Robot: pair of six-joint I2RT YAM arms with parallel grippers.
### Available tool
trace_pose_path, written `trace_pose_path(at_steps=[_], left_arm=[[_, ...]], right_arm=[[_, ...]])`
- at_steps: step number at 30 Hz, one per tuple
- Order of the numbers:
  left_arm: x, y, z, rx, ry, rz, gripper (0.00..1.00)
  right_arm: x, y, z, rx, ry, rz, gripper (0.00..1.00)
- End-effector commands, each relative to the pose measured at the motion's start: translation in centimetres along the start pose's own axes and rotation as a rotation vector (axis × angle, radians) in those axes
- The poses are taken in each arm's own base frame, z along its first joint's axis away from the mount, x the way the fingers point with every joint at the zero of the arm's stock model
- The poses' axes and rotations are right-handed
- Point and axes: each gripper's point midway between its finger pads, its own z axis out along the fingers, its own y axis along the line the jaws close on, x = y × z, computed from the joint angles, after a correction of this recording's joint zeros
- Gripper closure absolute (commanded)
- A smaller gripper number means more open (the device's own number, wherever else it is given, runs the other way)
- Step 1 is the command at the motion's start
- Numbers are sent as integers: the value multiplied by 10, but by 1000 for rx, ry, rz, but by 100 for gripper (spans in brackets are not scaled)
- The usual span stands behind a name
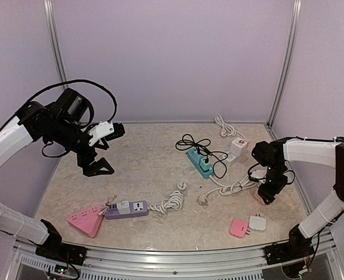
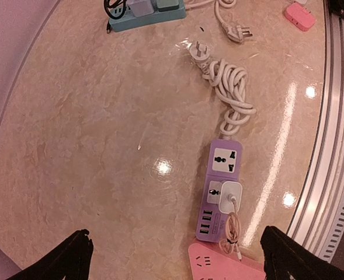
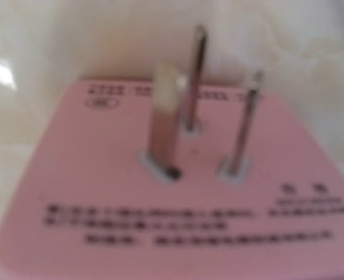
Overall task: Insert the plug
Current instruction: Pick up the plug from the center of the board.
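Pink plug prongs-up on desk, directly under right tool | step: looks like pickup; its grip state unreadable | left tool released, empty, hovering | next: pinch body squarely, lift, carry to purple strip free socket

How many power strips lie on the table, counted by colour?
Pink triangular plastic power strip: 1
Purple rectangular plastic power strip: 1
Teal rectangular plastic power strip: 1
White power strip: 1
Total: 4
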Motion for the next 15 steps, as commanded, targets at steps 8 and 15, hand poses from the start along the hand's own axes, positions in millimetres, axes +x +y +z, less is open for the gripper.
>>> trace_pose_path(at_steps=[8,15], left_arm=[[5,0,5,15,23,0,1],[7,1,6,11,32,-1,1]], right_arm=[[-15,2,-3,-50,-25,-28,12],[-44,1,-9,-93,-85,-21,35]])
